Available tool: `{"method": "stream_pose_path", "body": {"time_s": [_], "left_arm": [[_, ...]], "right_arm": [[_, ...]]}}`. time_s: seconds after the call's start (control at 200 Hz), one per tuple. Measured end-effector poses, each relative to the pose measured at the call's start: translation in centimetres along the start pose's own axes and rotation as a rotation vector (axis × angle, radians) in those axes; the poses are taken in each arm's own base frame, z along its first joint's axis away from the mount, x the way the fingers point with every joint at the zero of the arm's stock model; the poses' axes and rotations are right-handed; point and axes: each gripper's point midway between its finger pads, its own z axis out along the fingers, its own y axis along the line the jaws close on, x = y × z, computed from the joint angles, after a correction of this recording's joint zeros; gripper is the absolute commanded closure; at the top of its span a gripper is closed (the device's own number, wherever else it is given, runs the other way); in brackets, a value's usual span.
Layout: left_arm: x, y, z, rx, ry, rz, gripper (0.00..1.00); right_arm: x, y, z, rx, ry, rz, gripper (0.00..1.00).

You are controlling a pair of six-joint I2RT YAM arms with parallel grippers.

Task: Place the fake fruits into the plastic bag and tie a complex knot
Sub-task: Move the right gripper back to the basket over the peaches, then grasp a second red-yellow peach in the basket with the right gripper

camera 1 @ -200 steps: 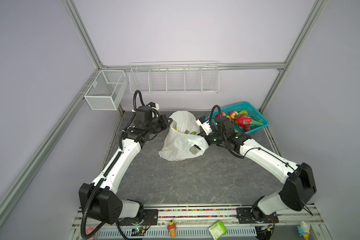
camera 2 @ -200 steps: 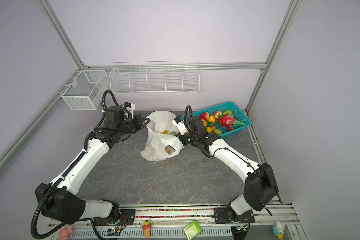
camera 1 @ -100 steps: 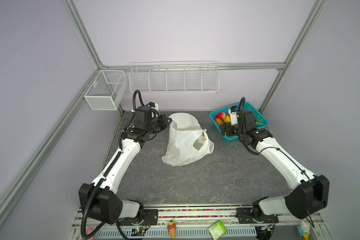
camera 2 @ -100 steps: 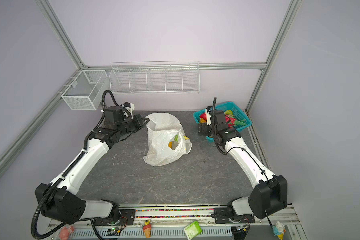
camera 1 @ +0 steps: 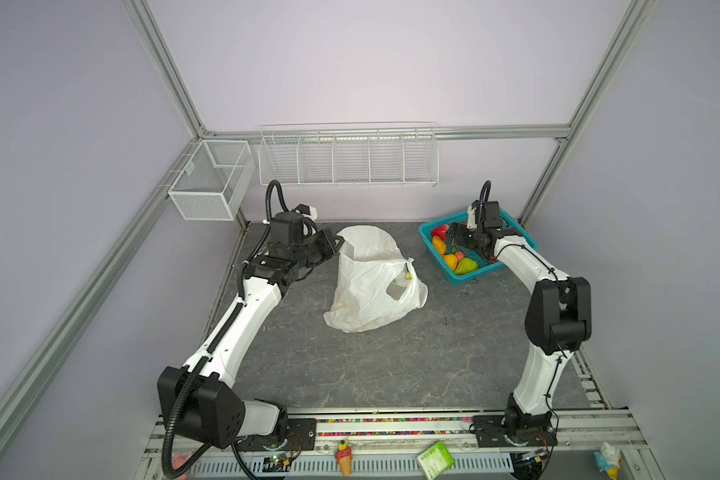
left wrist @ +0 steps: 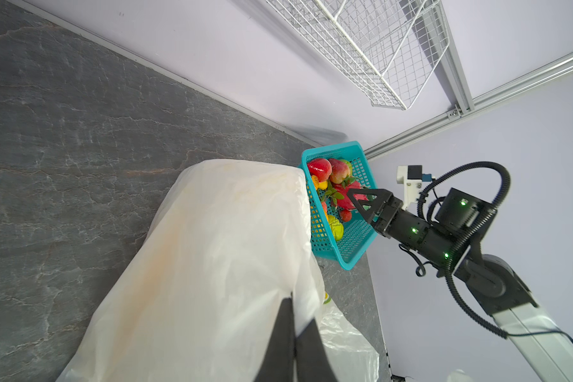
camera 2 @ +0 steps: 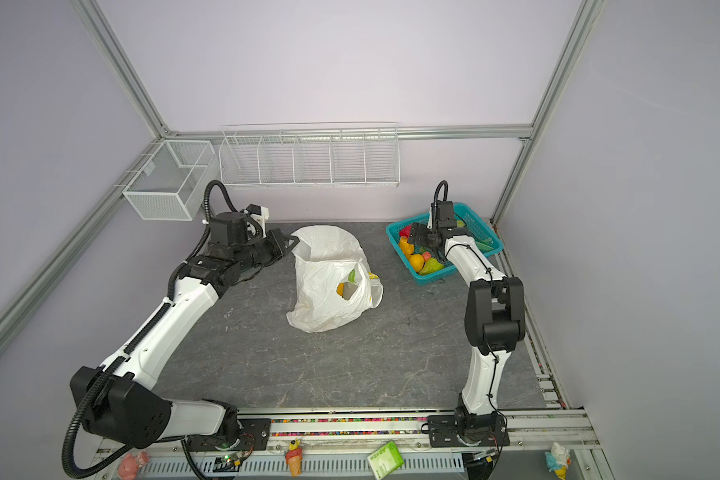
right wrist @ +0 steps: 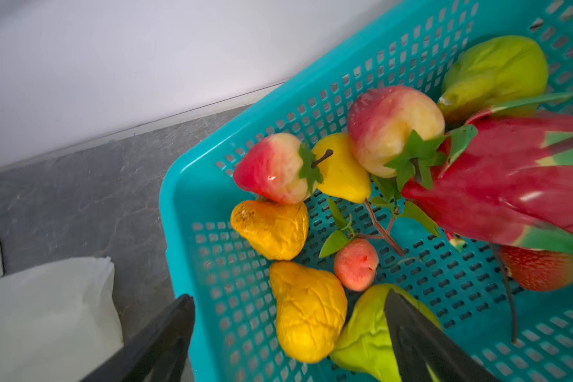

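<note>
The plastic bag (camera 1: 371, 286) (camera 2: 329, 291) stands slumped mid-table, its mouth facing right. My left gripper (camera 1: 336, 241) (camera 2: 293, 241) (left wrist: 300, 311) is shut on the bag's rear rim and holds it up. An orange fruit (camera 2: 341, 289) shows through a handle hole. The other fake fruits (camera 1: 449, 259) (camera 2: 416, 262) (left wrist: 331, 172) lie in a teal basket (camera 1: 474, 278) (camera 2: 437, 276) (right wrist: 176, 231) at the back right. Over the basket's left end hangs my right gripper (camera 1: 449, 237) (camera 2: 413, 237) (right wrist: 288, 297), open and holding nothing. A yellow fruit (right wrist: 308, 311) and a green fruit (right wrist: 364, 337) lie beneath it.
A white wire rack (camera 1: 348, 160) and a mesh box (camera 1: 211, 178) hang on the back and left walls. Ice-cream figurines (camera 1: 344, 455) and a green box (camera 1: 435, 459) sit on the front rail. The right arm's elbow (camera 1: 558, 311) stands tall at the table's right side.
My right gripper left the bag's mouth and swung right, over the basket. The bag's right side sagged. The left gripper kept its hold and place.
</note>
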Motion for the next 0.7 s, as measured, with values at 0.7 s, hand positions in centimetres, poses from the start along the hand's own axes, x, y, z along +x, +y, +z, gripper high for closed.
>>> {"method": "stream_pose_path", "body": {"time_s": [0.7], "left_arm": [[0.1,0.0,0.0,0.002,0.003,0.000,1.00]], "right_arm": [[-1.1,1.3,8.0,-0.096,0.034,0.187,0.08]]}}
